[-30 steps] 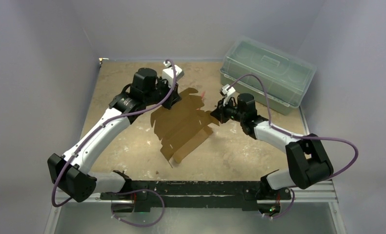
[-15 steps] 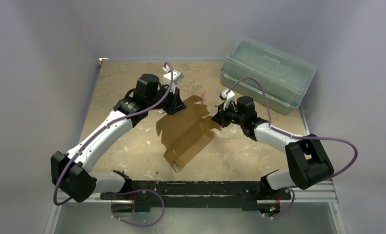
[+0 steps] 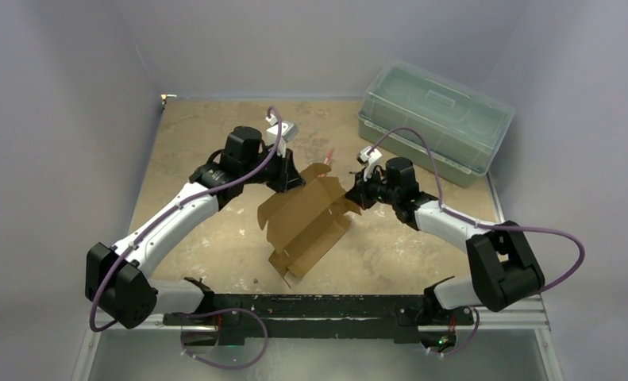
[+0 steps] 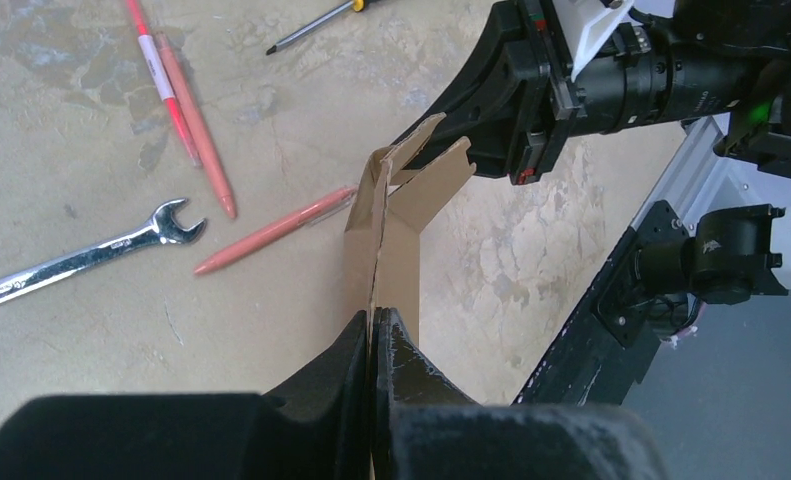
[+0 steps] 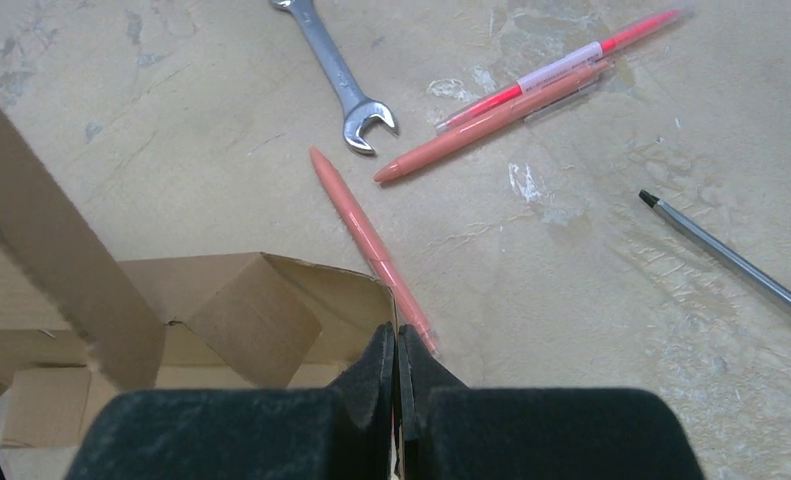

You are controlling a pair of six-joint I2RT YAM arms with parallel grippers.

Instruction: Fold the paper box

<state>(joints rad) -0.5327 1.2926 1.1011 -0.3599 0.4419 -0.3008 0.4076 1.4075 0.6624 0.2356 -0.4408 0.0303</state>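
The paper box [image 3: 304, 221] is a brown cardboard die-cut sheet, partly folded and raised into a trough between the two arms. My left gripper [image 3: 292, 181] is shut on its far left edge; in the left wrist view the cardboard [image 4: 383, 245] stands edge-on between the closed jaws [image 4: 374, 322]. My right gripper [image 3: 353, 194] is shut on the box's right wall; the right wrist view shows the inner flaps [image 5: 246, 310] left of the pinched jaws [image 5: 397, 335].
A translucent green lidded bin [image 3: 433, 119] stands at the back right. Pink pens [image 5: 371, 235] [image 4: 196, 110], a spanner [image 5: 341, 80] and a screwdriver [image 4: 316, 25] lie on the table beyond the box.
The flat sheet has been lowered and folded upward. My left gripper moved right and towards the right gripper, lowering the sheet's left side. The right gripper stayed nearly in place.
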